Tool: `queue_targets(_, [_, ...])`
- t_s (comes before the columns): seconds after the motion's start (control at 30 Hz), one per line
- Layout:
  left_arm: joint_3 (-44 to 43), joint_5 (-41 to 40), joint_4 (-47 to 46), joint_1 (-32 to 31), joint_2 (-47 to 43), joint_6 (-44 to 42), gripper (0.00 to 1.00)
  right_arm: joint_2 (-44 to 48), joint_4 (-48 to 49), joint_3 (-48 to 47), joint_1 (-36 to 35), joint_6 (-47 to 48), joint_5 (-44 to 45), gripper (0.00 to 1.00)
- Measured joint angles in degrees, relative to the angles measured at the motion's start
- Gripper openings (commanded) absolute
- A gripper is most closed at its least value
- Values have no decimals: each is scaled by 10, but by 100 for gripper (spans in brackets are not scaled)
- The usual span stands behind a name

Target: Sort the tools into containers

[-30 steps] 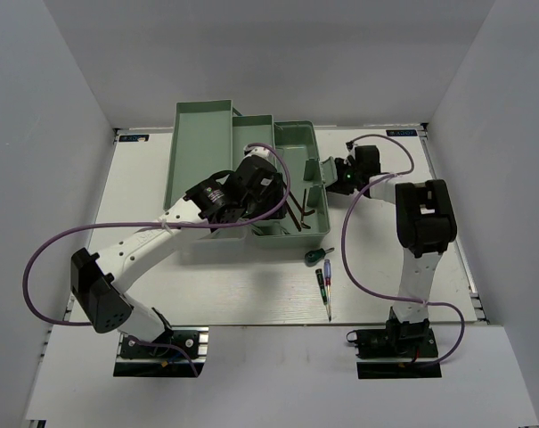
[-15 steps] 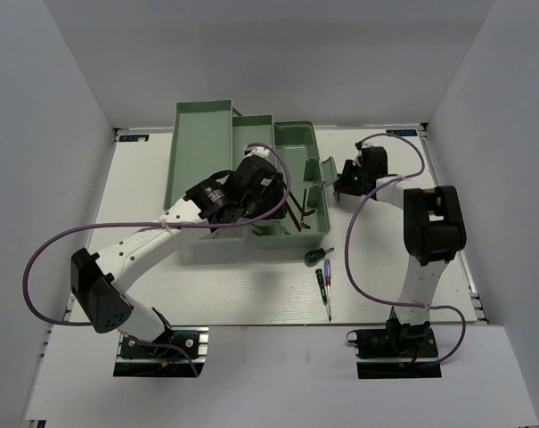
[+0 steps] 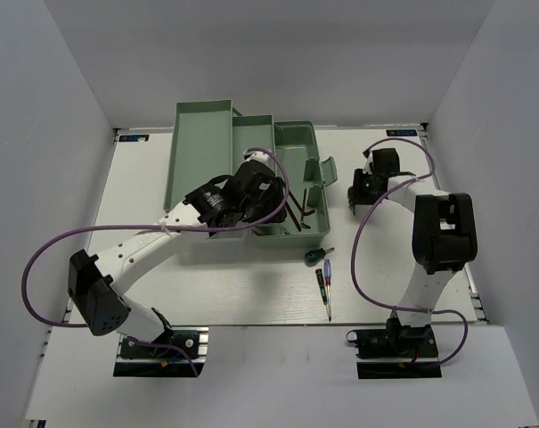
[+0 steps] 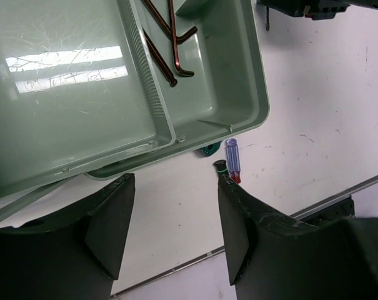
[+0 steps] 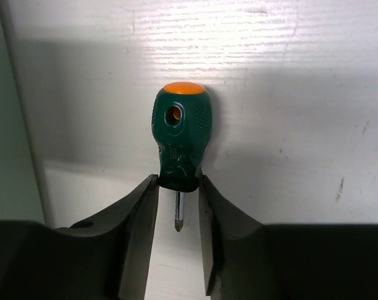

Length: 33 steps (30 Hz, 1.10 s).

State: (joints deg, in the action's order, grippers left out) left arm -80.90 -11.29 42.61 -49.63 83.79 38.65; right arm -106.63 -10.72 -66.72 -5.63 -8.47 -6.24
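My right gripper is shut on the base of a stubby green screwdriver with an orange end cap, its tip pointing back between the fingers. In the top view this gripper hangs just right of the mint-green toolbox. Dark hex keys lie in the box's right compartment. My left gripper is open and empty over the box's front edge. On the table lie another stubby screwdriver, a purple-handled one and a dark green slim one.
The toolbox's fold-out trays spread to the back left, and a small flap sticks out at its right side. Purple cables loop beside both arms. White walls close in the table on three sides.
My right gripper has moved right and slightly forward, away from the toolbox's flap. The left arm has hardly moved.
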Motion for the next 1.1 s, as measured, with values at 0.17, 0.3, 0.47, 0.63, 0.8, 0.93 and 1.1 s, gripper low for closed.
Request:
queue_targets(0.17, [13, 1, -8, 0, -8, 0, 66, -23, -56, -38, 4, 20, 7, 48])
queue_targets(0.3, [20, 1, -9, 0, -25, 1, 66, -63, -88, -92, 7, 31, 10, 52])
queue_targets(0.47, [33, 1, -12, 0, -52, 7, 66, -95, -109, -140, 7, 37, 14, 45])
queue_targets(0.63, [35, 1, -12, 0, -59, 9, 64, -113, -130, -171, 7, 43, 13, 6])
queue_targets(0.8, [35, 14, -9, 0, -64, -5, 50, -103, -152, -170, 11, 47, -6, 0])
queue_targets(0.93, [53, 29, -18, -3, -101, -25, 12, -35, -170, -167, 24, 65, -83, 0])
queue_targets(1.1, [67, 27, -19, -5, -190, -42, 23, 102, -164, -231, 32, 89, -248, 0])
